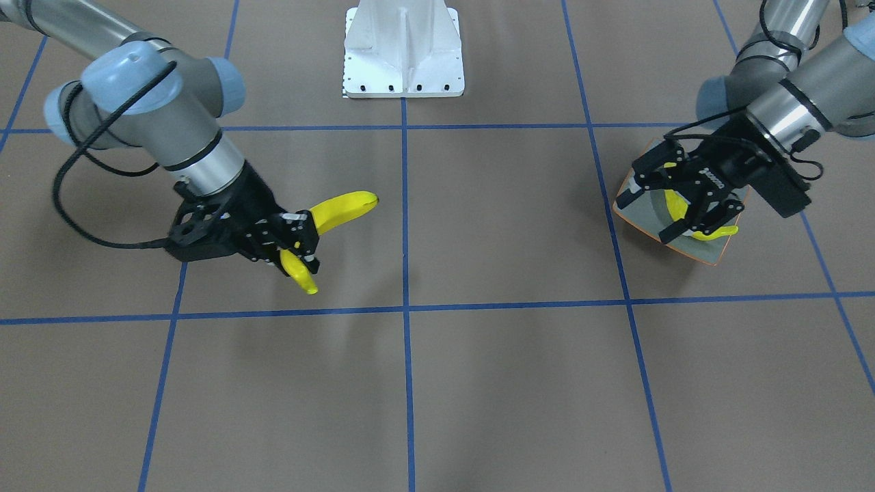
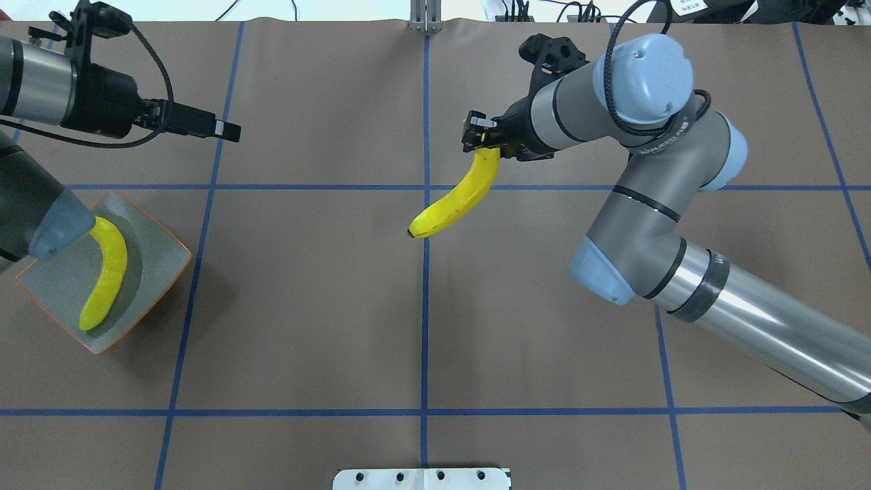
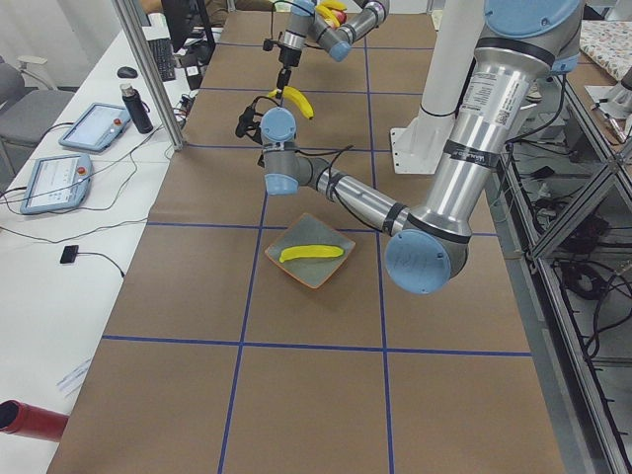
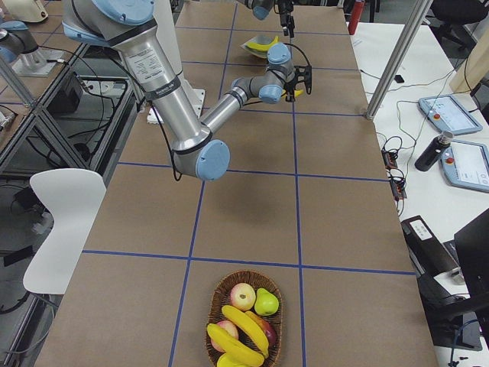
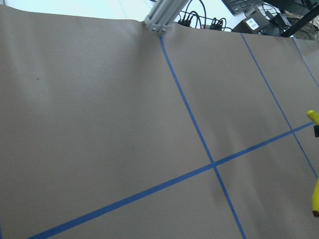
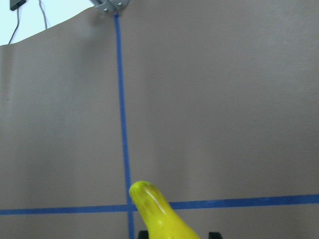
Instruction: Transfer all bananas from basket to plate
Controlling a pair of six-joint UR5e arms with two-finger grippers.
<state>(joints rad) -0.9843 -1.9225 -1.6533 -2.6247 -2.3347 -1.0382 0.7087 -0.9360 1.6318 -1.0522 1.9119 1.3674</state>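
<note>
Right gripper (image 1: 299, 249), on the left of the front view, is clamped across the held banana (image 1: 342, 208). The fruit hangs clear of the table (image 1: 478, 383), one end pointing toward the middle tape line. On that view's right, the left gripper (image 1: 646, 217) hovers over the plate (image 1: 707, 251) with its fingers spread wide and nothing between them. A second banana (image 1: 714, 234) lies in the plate beneath.

From overhead, the right gripper (image 2: 480, 133) pinches the held banana (image 2: 452, 201) near its upper end, and the lower tip hangs beside the centre line. The plate (image 2: 167, 262) sits at the left edge with the second banana (image 2: 105, 279) curved across it. The left gripper (image 2: 230, 131) points sideways, seen edge on.

The left side view shows the plate (image 3: 311, 272) close by, with the second banana (image 3: 311, 253) in it. Far off, the held banana (image 3: 299, 102) dangles under the right gripper (image 3: 283, 71).

In the right side view the basket (image 4: 218, 290) stands at the near end, well apart from the plate (image 4: 254, 40). It holds two more bananas (image 4: 241, 325) beside apples and a pear (image 4: 266, 303).

The left wrist camera shows brown table paper, blue tape and a yellow sliver at the right edge. The right wrist camera shows the end of the held banana (image 6: 154, 211) above the tape crossing.
</note>
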